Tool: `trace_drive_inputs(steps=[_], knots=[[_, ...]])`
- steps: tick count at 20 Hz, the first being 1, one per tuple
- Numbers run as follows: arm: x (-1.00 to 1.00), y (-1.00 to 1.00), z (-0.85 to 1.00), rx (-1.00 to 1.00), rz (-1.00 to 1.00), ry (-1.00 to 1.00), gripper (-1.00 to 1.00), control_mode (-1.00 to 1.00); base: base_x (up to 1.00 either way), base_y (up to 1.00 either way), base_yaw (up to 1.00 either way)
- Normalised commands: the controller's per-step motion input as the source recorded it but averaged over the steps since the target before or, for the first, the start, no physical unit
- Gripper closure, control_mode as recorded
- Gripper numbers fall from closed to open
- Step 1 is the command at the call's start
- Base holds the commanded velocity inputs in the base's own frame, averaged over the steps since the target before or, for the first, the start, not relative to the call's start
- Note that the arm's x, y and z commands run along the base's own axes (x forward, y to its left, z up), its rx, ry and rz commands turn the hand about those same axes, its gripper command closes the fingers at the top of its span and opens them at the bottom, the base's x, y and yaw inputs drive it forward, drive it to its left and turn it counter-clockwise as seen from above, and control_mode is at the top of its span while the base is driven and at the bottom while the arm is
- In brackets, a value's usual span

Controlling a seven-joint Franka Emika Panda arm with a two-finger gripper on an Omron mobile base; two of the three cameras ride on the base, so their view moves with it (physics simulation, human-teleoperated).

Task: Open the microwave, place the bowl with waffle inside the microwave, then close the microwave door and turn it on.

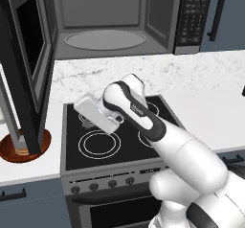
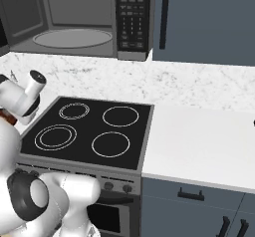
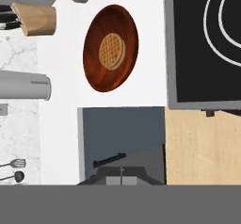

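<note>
The bowl (image 3: 111, 47) with waffle (image 3: 112, 51) lies well beyond the closed pincer.

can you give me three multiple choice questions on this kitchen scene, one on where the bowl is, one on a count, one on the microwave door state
1. Where is the bowl?
A. on the turntable in the microwave
B. on the white counter beside the stove
C. on a stove ring

2. How many rings does the stove top show?
A. two
B. four
C. six

3. What state is the microwave door in?
A. swung open
B. shut
C. taken off

Answers:
1. B, the hand view shows the reddish-brown bowl, with the waffle in it, on the white counter next to the stove's edge.
2. B, the right base view shows four white rings on the black top.
3. A, the left base view shows the door standing out to the left, with the grey cavity of the microwave and its turntable exposed.
</note>
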Motion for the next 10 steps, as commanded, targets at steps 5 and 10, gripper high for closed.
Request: trace_drive_inputs(steps=[5, 10], knots=[[0.3, 0.35, -0.15, -0.05, -0.04, 0.03, -1.0, -1.0, 0.0, 0.0, 0.0], [0.22, 0.15, -0.31, -0.04, 0.0, 0.0, -1.0, -1.0, 0.0, 0.0, 0.0]])
